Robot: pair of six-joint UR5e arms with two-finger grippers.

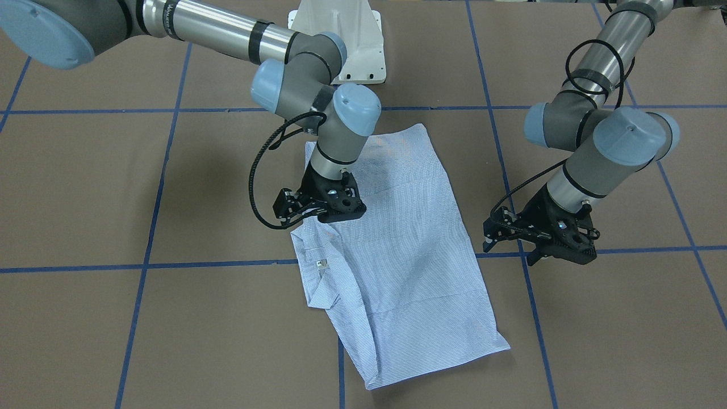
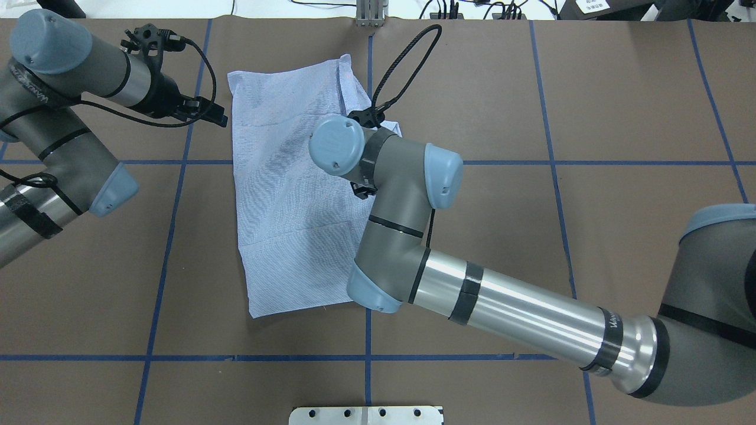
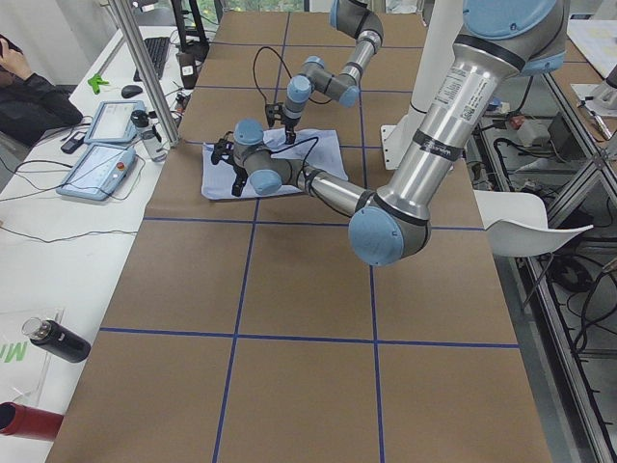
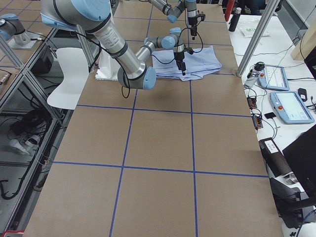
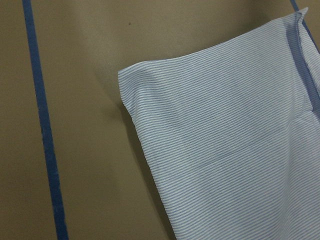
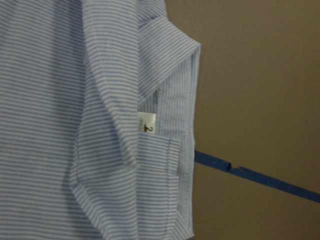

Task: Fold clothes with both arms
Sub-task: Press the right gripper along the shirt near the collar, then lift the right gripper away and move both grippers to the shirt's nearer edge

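The light blue striped shirt [image 1: 397,250] lies folded into a long rectangle on the brown table [image 2: 531,236]. Its collar, with the small white neck label [image 1: 322,264], sits on the edge under my right arm. My right gripper [image 1: 301,216] hovers low over that collar edge, open and empty; in the overhead view its own wrist hides it. The right wrist view shows the collar and label [image 6: 146,123] from close up. My left gripper [image 1: 508,251] is open beside the opposite long edge, over bare table. The left wrist view shows a shirt corner [image 5: 225,150].
Blue tape lines [image 1: 142,266] divide the table into squares. The white pedestal base [image 1: 341,40] stands behind the shirt. A side table with tablets [image 3: 101,159] and a seated person [image 3: 29,92] runs along the far side. A dark bottle [image 3: 58,340] stands there.
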